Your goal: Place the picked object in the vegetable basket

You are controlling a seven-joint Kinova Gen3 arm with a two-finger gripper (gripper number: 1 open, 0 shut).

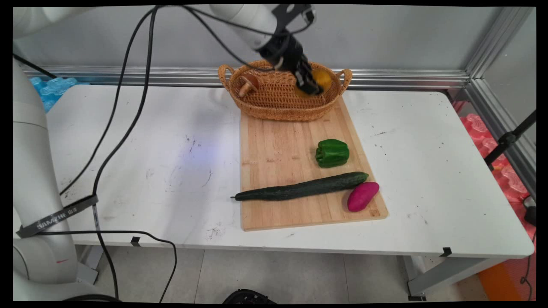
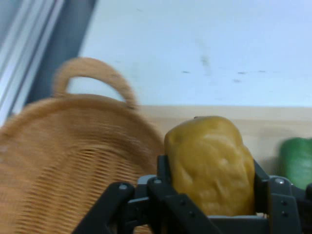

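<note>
My gripper (image 1: 311,87) is shut on a yellow-orange bell pepper (image 1: 322,79) and holds it over the right part of the wicker basket (image 1: 274,96). In the hand view the yellow pepper (image 2: 209,163) sits squeezed between the two fingers (image 2: 163,175), with the basket's rim and handle (image 2: 92,73) to its left. A brown mushroom (image 1: 248,83) lies in the basket's left part. The basket stands on the far end of a wooden cutting board (image 1: 278,145).
On the board lie a green bell pepper (image 1: 332,152), a long dark cucumber (image 1: 302,187) and a purple sweet potato (image 1: 362,196). Black cables (image 1: 124,124) hang over the table's left half. The green pepper (image 2: 297,163) shows at the hand view's right edge.
</note>
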